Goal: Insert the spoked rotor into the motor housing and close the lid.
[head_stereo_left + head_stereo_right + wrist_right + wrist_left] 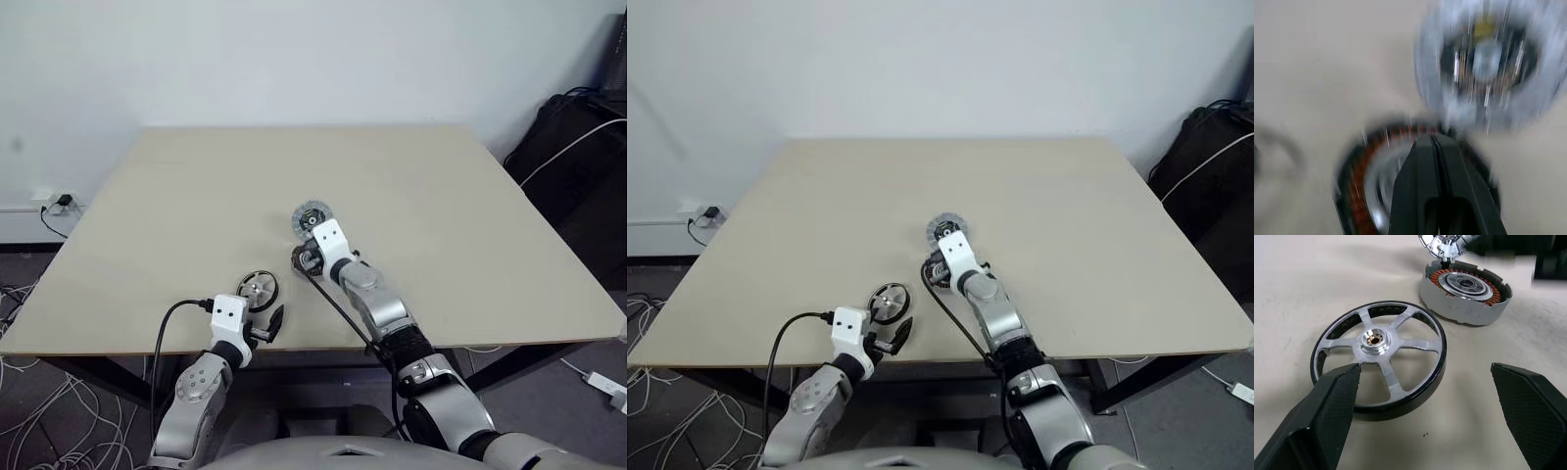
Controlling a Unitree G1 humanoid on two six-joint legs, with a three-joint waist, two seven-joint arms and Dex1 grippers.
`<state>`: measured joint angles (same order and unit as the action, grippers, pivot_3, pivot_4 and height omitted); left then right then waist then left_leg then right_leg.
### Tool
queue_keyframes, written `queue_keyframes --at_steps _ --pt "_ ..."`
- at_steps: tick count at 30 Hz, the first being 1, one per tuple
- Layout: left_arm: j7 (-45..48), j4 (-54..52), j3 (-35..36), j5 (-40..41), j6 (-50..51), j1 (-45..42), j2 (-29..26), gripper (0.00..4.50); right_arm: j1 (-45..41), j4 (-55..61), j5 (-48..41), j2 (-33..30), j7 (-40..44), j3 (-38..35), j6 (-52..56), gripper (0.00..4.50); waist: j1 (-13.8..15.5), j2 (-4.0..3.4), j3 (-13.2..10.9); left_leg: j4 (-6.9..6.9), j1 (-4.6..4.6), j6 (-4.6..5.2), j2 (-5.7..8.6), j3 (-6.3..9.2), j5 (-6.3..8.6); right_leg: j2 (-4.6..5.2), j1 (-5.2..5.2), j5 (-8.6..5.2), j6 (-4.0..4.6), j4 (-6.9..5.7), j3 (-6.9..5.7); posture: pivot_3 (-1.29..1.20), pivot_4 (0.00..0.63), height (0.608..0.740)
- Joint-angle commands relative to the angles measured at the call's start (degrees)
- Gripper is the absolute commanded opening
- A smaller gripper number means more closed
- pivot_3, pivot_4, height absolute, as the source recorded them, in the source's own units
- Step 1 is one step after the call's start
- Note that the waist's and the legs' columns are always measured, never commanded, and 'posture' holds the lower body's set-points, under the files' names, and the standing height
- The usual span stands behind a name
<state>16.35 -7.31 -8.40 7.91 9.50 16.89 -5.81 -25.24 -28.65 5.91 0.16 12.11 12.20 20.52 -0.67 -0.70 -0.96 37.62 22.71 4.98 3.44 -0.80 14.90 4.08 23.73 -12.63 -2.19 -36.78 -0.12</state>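
**Rotor still on the table, right gripper over the housing**

The rotor (258, 290) lies flat on the beige table (176, 215), close to the near edge and a little toward the left side. The left gripper (1425, 396) hovers just at that edge with its fingers (1327, 406) wide apart — one fingertip is in front of the rotor's rim, the other stands well clear of it. It holds nothing.

The housing (1464, 293) sits farther in, near the middle of the table, its copper windings around a shiny centre. The right gripper (1432, 142) is directly above it, fingers pressed together and empty, pointing nearly level over the windings.

The lid (312, 219) lies just beyond the housing, toward the far edge, shiny ribbed face up with a dark centre. From the left wrist view its rim seems to touch the housing's wall, but this is not certain.
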Motion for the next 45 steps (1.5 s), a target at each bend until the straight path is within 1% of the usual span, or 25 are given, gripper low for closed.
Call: queue_keyframes --at_steps 1,10,14,18,20,23,25,29,32,37,40,43,45 --pt "-0.05 -2.55 0.26 0.47 -0.71 -0.39 0.25 4.50 0.37 -0.43 1.45 -0.90 -0.67 0.55 2.66 0.03 -0.05 -0.07 0.13 0.00 -0.03 0.00 0.00 0.00 0.00 0.00 -0.02 -0.01 0.02 -0.01 0.01 0.00 0.000 0.740" --pt "0.20 -2.15 0.00 0.43 -0.55 -0.81 0.29 4.50 -0.72 9.36 -1.42 0.18 -0.13 -1.45 -0.23 0.03 -0.03 -0.07 0.15 0.04 -0.04 0.00 -0.01 0.01 0.00 -0.01 -0.03 0.01 0.00 -0.03 0.01 0.00 0.000 0.740" --pt "0.08 -2.38 0.13 0.42 -0.95 -0.69 0.33 4.50 0.90 16.27 -3.39 0.80 1.27 -1.96 -0.90 0.03 0.00 -0.07 0.15 0.00 0.00 0.00 -0.01 0.04 0.00 -0.03 0.01 0.05 -0.10 -0.01 0.00 0.00 0.000 0.740" --pt "-1.49 -3.05 2.52 1.47 -4.96 -0.36 1.93 4.50 6.19 25.07 -5.46 -0.67 5.58 -0.26 -0.21 0.03 0.19 -0.04 0.14 -0.04 0.04 0.00 -0.01 0.10 0.01 -0.02 0.01 0.05 -0.10 0.05 -0.04 0.00 0.000 0.740" --pt "-2.33 -3.00 3.89 2.25 -6.12 -0.32 3.02 4.50 8.63 28.06 -5.51 -1.78 6.41 0.29 0.40 0.03 0.17 -0.03 0.14 -0.04 0.06 0.01 -0.01 0.12 0.02 0.01 0.00 0.01 -0.04 0.09 -0.06 0.00 0.000 0.740" --pt "-1.96 -3.60 5.99 6.95 -5.22 0.13 5.31 4.50 12.89 32.68 -6.10 -3.38 6.96 0.39 1.68 0.03 0.21 0.05 0.08 -0.02 0.08 0.02 -0.01 0.11 0.02 0.04 -0.02 -0.04 0.05 0.10 -0.06 0.00 0.000 0.740" --pt "-2.25 -3.55 6.75 8.20 -4.39 0.20 6.17 4.50 15.26 35.08 -6.31 -4.37 6.96 0.34 2.45 0.03 0.20 0.13 0.01 0.00 0.09 0.02 -0.01 0.11 0.02 0.05 -0.02 -0.04 0.03 0.10 -0.08 0.00 0.000 0.740" --pt "-4.41 -2.17 9.29 12.04 -0.94 -1.38 8.57 4.50 20.16 39.32 -7.43 -5.96 6.81 -0.52 3.70 0.03 0.26 0.30 -0.09 0.03 0.09 0.02 -0.01 0.14 0.02 0.02 -0.04 -0.05 0.00 0.09 -0.13 0.00 0.000 0.740" --pt "-7.07 0.18 10.41 11.86 3.48 -3.78 8.78 4.50 23.86 43.07 -9.25 -6.73 7.44 -1.35 2.51 0.03 0.54 0.37 -0.14 0.13 0.11 0.02 -0.01 0.19 0.02 0.02 -0.08 -0.06 -0.06 0.09 -0.19 0.00 0.000 0.740" --pt "-7.76 1.67 12.19 14.64 7.46 -7.20 9.87 4.50 30.67 49.46 -13.26 -9.93 12.20 -1.27 -0.12 0.03 1.04 0.51 -0.22 0.24 0.14 0.03 -0.01 0.25 0.03 0.00 -0.15 -0.21 -0.38 0.10 -0.27 0.00 0.000 0.740" --pt "-7.64 2.83 12.93 15.98 9.52 -9.00 9.91 4.50 34.58 50.74 -14.23 -11.87 13.57 -1.60 -1.40 0.03 1.51 0.64 -0.27 0.29 0.15 0.04 -0.01 0.28 0.03 0.01 -0.20 -0.21 -0.39 0.15 -0.30 0.00 0.000 0.740" --pt "-7.84 4.05 13.65 16.58 11.34 -10.33 9.91 4.50 36.94 50.80 -13.76 -13.04 13.21 -1.82 -2.30 0.03 1.68 0.64 -0.27 0.32 0.14 0.04 -0.01 0.28 0.03 0.03 -0.22 -0.21 -0.39 0.15 -0.30 0.00 0.000 0.740" --pt "-8.06 5.10 15.41 19.00 13.02 -11.52 10.73 4.50 38.50 50.98 -13.97 -12.72 12.01 -2.43 -2.38 0.03 1.70 0.67 -0.28 0.32 0.14 0.04 -0.01 0.28 0.03 0.03 -0.22 -0.22 -0.40 0.14 -0.29 0.00 0.000 0.740"
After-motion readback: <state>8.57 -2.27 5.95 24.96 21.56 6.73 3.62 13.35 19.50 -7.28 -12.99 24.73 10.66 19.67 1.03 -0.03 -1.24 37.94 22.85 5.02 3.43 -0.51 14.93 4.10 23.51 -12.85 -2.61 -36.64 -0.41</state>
